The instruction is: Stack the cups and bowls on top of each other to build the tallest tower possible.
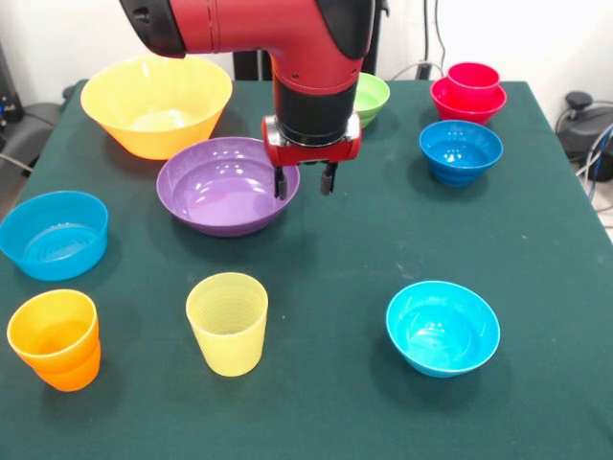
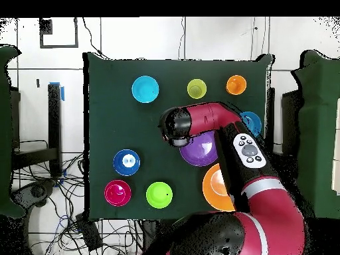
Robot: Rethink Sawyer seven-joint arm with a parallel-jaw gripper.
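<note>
Purple bowl (image 1: 228,186) sits just beside the robot's spread, empty hand (image 1: 305,180), which should straddle its rim squarely before pinching

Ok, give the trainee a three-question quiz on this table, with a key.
1. True or false: the gripper holds a cup.
2. Which bowl lies right beside the gripper? A) purple bowl B) cyan bowl C) dark blue bowl
3. What sits inside the red bowl at the far corner?

Key: 1. False, it is open and empty. 2. A. 3. The red cup.
</note>
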